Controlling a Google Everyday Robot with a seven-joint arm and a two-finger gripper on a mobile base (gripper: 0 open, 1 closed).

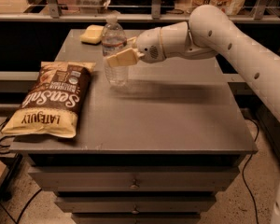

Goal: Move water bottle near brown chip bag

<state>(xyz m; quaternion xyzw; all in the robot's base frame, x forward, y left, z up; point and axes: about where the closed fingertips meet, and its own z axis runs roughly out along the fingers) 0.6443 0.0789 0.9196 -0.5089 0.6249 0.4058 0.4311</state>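
My pincer (117, 52) is clenched on the water bottle (114, 37). One cream finger (122, 58) lies across the front of its ribbed body, just under the pale label band, and the other shows behind it near the shoulder. The bottle stands upright, white cap on top, over the back-left part of the grey tabletop (177, 115). Whether its base touches the tabletop or hangs just above it, I cannot tell.

My arm (233, 41) reaches in from the right, white and rounded, with the wrist level with the bottle's middle. A long shadow runs across the tabletop to the right of the bottle.

The brown chip bag (49, 99) lies flat along the left edge of the tabletop, toward the front. Its lettering reads upside down from here: "Sea Salt" script on the dark centre, "LATE JULY" on the cream end nearest the front. The bottle is to the right of the bag's far corner, near it but apart, with bare tabletop between them.

A yellow sponge (92, 34) sits toward the back-left corner, just behind and left of the bottle. Drawer fronts (135, 183) show below the tabletop.
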